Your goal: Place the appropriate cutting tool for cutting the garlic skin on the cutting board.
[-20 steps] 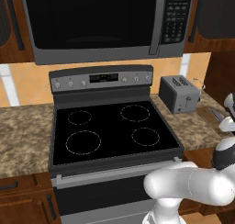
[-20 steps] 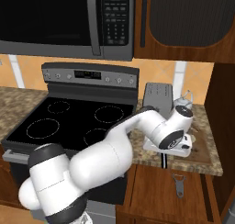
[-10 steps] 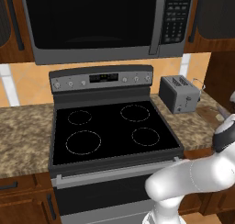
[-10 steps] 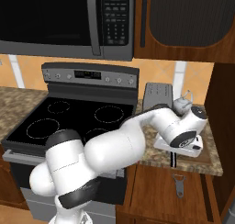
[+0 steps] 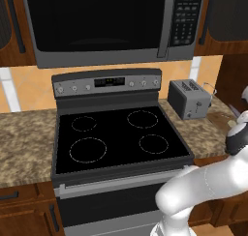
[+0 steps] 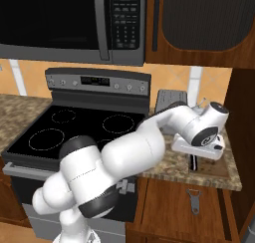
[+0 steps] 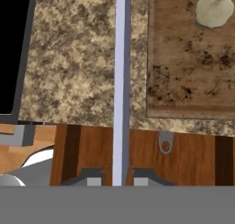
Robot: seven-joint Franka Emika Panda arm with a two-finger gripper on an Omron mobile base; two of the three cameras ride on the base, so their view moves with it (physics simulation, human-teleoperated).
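The hand view looks down along the cutting tool (image 7: 120,81), whose slim silver blade runs straight up from between my fingertips. My gripper (image 7: 117,181) is shut on it. The blade hangs over the speckled counter, just left of the dark-brown cutting board (image 7: 188,76). The pale garlic (image 7: 214,9) lies near the middle of the board. In the right base view my gripper (image 6: 195,160) hovers at the near left edge of the cutting board (image 6: 215,169). The left base view has the cutting board (image 5: 222,119) at the far right, beyond the toaster.
A grey toaster (image 5: 190,98) (image 6: 168,100) stands on the counter behind the board. The black stove top (image 5: 116,138) lies to the left, with a microwave (image 5: 101,22) above it. Below the counter edge is an open wooden drawer with a metal utensil in it.
The arm has swung to the right with the knife in its grip, bringing the hand from beside the toaster to the board's near left edge.
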